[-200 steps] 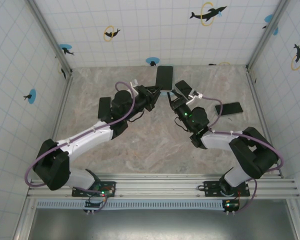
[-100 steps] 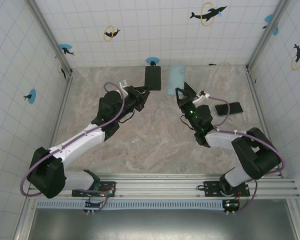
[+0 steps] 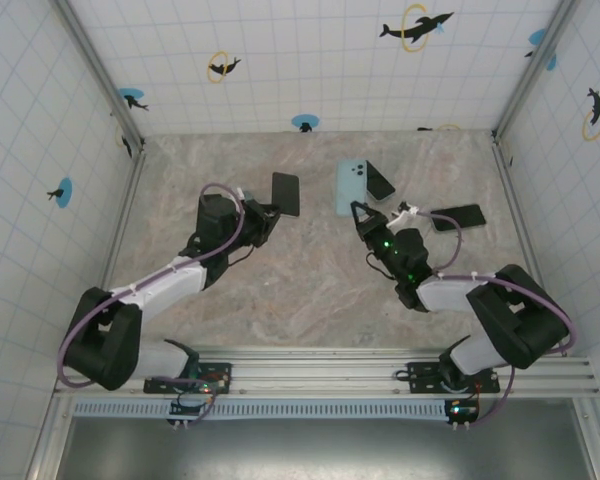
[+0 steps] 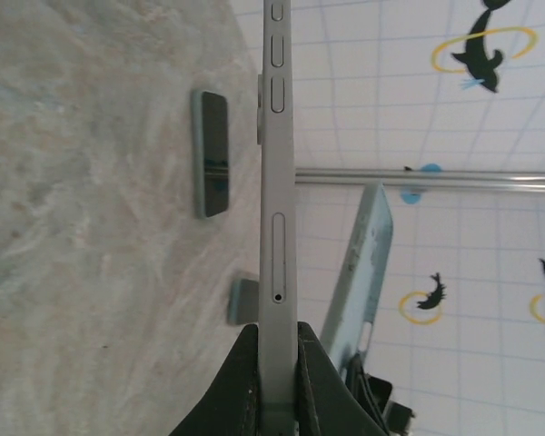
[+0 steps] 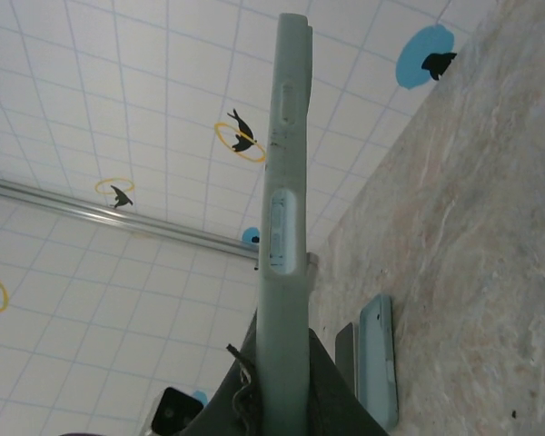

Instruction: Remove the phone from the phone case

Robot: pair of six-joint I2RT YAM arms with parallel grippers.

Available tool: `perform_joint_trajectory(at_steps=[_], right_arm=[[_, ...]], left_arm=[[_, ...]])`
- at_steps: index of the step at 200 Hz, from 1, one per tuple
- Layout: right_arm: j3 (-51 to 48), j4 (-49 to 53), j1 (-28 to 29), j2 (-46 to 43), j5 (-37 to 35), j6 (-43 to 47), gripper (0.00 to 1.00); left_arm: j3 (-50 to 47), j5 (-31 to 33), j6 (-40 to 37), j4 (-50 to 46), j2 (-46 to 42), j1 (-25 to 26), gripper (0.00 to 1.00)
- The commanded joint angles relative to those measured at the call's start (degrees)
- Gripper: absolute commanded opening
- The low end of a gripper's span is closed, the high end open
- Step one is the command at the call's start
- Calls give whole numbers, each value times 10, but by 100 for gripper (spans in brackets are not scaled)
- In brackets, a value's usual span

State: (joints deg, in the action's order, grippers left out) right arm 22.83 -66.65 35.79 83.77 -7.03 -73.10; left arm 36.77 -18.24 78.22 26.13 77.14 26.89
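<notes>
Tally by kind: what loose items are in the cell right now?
Phones: 4 (bare phone, held up; three other phones, flat on the table)
Phone cases: 1 (light blue phone case, held up, apart from the phones)
Total: 5

Grey phone (image 4: 274, 227) edge: smooth, matt metal. Pale blue-green phone case (image 5: 284, 209): matt, soft-looking plastic. Table (image 3: 310, 280): smooth, marbled stone-look finish, low sheen.

**Two black-and-white arms with purple cables**

The left arm (image 3: 165, 282) and right arm (image 3: 442, 291) have white links between bulky black joints. A purple cable (image 3: 64, 345) loops along each. Black tapered fingers (image 4: 241, 391) end each wrist; green lights glow at the bases (image 3: 206, 380).
</notes>
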Motion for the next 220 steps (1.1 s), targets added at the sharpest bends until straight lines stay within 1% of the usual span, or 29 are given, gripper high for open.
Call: perform_joint_trajectory(at_steps=[1, 15, 17, 20, 35, 50, 81, 103, 138, 220], right_arm=[[-12, -56, 10, 10, 5, -11, 1], [-13, -60, 15, 14, 4, -10, 1], [-14, -61, 16, 14, 4, -10, 1], [-15, -63, 17, 15, 4, -11, 1], [-13, -69, 21, 23, 9, -14, 1], [-10, -68, 27, 29, 16, -15, 1], [-13, -67, 40, 36, 10, -19, 2], [-26, -89, 47, 44, -6, -27, 1], [-26, -83, 52, 51, -6, -29, 2], [-21, -96, 50, 78, -2, -41, 2]], left_arm=[[-9, -35, -54, 51, 21, -16, 0], [-7, -42, -75, 50, 40, -20, 0], [-8, -44, -77, 52, 43, -34, 0], [-9, -47, -78, 58, 47, -42, 0], [-12, -66, -82, 86, 75, -57, 0], [1, -75, -99, 83, 102, -66, 0], [11, -91, -101, 115, 154, -83, 0], [17, -91, -98, 129, 181, -88, 0], [39, -88, -87, 152, 222, -94, 0], [64, -120, -43, 214, 306, -105, 0]])
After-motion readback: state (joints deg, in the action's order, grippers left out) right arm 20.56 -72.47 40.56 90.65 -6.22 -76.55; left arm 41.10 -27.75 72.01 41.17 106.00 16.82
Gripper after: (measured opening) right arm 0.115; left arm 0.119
